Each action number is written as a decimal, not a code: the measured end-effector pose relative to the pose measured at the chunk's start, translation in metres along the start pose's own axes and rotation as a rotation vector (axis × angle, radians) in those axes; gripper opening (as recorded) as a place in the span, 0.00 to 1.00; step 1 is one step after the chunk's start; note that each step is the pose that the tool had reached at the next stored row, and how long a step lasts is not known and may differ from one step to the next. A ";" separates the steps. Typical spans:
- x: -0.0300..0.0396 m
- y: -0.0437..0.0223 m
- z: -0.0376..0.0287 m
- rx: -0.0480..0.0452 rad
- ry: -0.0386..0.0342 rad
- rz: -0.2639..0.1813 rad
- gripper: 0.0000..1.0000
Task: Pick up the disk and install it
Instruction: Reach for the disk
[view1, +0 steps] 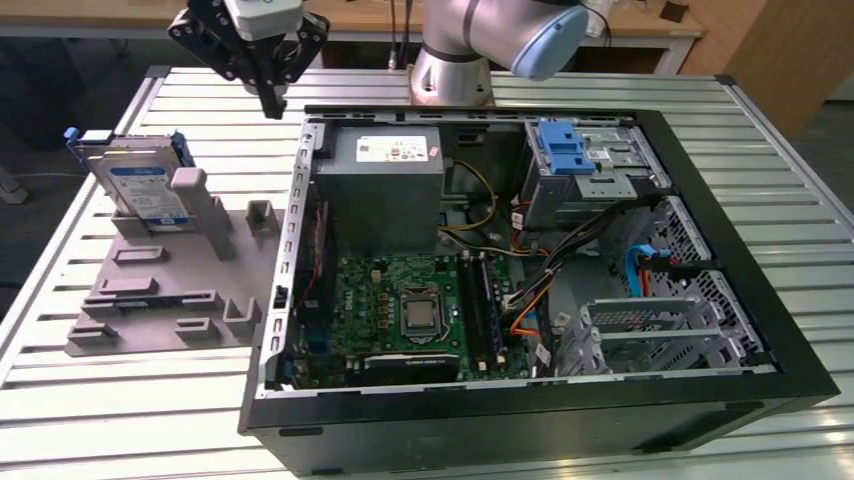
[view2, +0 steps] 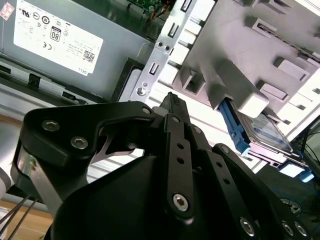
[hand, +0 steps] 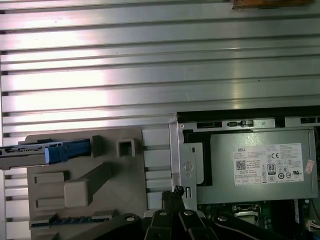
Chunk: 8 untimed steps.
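One black gripper (view1: 274, 106), claw pressed together, empty.
I see it by a corner of black open PC case (view1: 694, 400), grey metal power-supply box (view1: 387, 195) inside; silver rectangular disk (view1: 138, 190), blue-edged, blue/white label, stands upright in grey plastic fixture (view1: 160, 300), grey post (view1: 191, 200) in front.

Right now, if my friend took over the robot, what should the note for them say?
Gripper: shut, holding nothing, hanging over the table next to a corner of the open computer case.
Disk: standing on its edge in the grey holder, at the exterior view's left of the case, apart from the gripper.
Done: nothing that shows; the disk is not yet picked up.
Left: picking up the disk and installing it.
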<state>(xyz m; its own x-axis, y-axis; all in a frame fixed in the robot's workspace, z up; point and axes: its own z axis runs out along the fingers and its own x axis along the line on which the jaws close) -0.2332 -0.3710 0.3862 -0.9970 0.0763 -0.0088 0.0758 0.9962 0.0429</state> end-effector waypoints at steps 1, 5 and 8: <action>0.0019 0.0001 0.0002 -0.0001 0.0000 0.000 0.11; 0.0094 0.0004 0.0007 0.0000 0.0003 0.000 0.11; 0.0151 0.0010 0.0014 0.0000 0.0003 0.000 0.11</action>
<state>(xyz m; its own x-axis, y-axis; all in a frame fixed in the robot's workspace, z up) -0.2481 -0.3688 0.3847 -0.9971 0.0761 -0.0085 0.0757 0.9962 0.0429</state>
